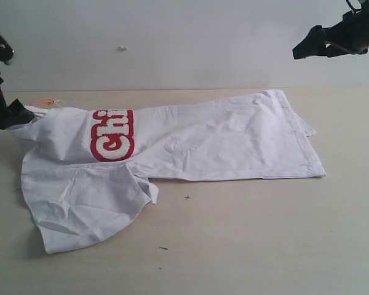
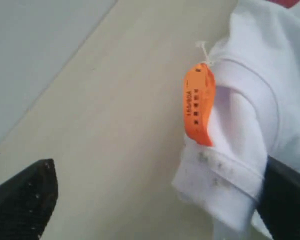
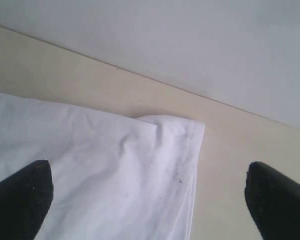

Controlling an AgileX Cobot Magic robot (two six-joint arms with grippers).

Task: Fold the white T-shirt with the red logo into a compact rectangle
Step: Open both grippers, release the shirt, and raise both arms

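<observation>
- While my left gripper [image 2: 155, 200] and right gripper [image 3: 149, 192] stand open and empty, the white T-shirt [image 1: 221, 141] lies along the desk's [image 1: 264, 246] back edge.
- I should pinch its two ends evenly, without bunching.

Garment: white T-shirt [image 1: 221, 141], thin, wrinkled, short-sleeved.
Pose: flat on the counter [image 1: 264, 239], folded lengthwise, neck end at the left of the exterior view, hem at the right.
Sleeve: one sleeve [image 1: 80, 209] spread toward the near side, creased.
Lettering: red logo [image 1: 112, 135], white letters with a thick red outline, only "Chi" showing, the rest hidden by the fold.
Tag: orange tag [image 2: 199, 102] on a white string at the neck end.
</observation>
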